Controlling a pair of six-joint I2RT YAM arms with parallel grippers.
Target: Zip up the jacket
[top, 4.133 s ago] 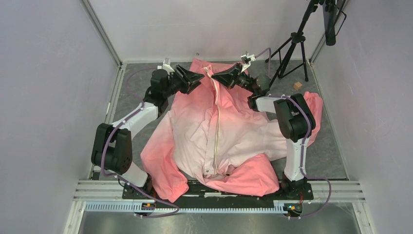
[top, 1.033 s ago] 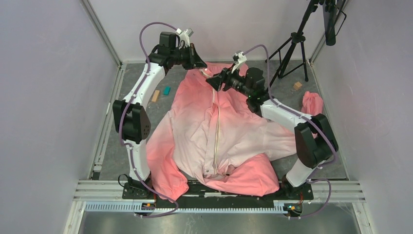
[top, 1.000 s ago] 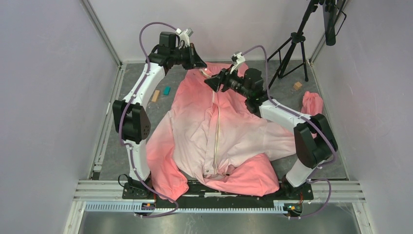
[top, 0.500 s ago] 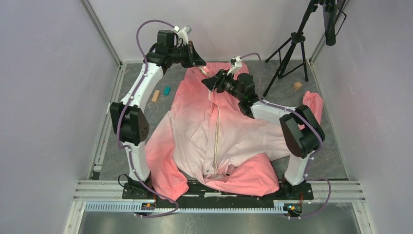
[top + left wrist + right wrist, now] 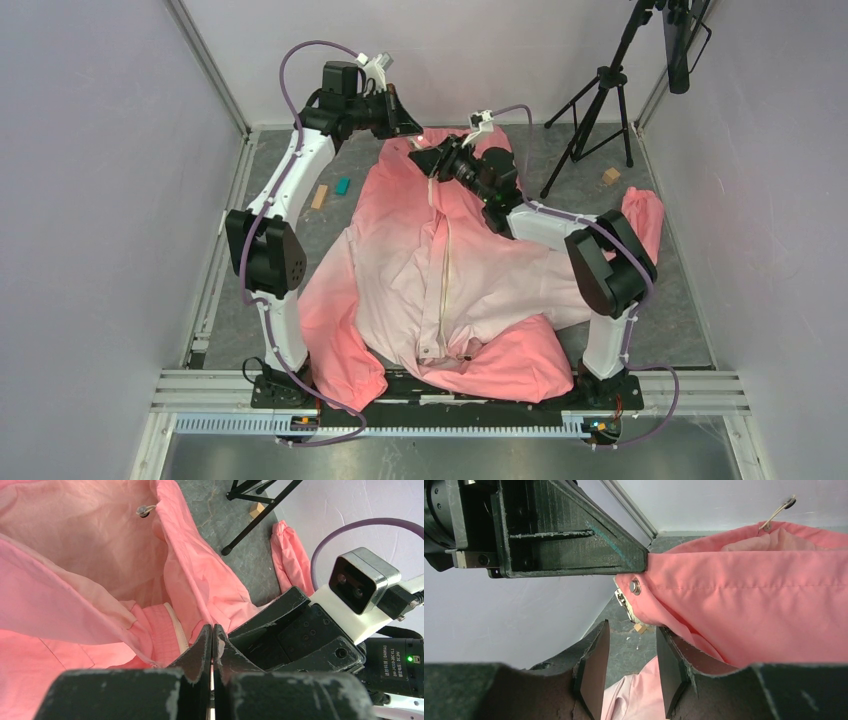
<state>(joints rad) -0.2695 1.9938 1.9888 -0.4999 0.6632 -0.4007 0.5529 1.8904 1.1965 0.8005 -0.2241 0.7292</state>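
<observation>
The salmon-pink jacket [image 5: 500,270] lies spread on the table, its cream zipper [image 5: 444,270] running down the front. My left gripper [image 5: 408,127] is at the far collar, shut on the jacket's top edge and holding it up taut. In the right wrist view one of its fingers [image 5: 574,545] pinches the fabric just above a metal snap [image 5: 636,586] and the zipper's metal end [image 5: 623,601]. My right gripper [image 5: 631,645] is open just below that end, with nothing between its jaws. In the left wrist view my left gripper [image 5: 212,628] is closed beside the zipper strip [image 5: 176,630].
A black tripod [image 5: 600,100] stands at the far right with a small wooden block [image 5: 610,176] near it. A teal block [image 5: 342,185] and a wooden block [image 5: 320,196] lie left of the jacket. A drawcord toggle [image 5: 144,511] hangs in the hood.
My right gripper has moved left and farther away, up to the collar tip, and its jaws have opened. The left gripper has moved and now grips the collar.
</observation>
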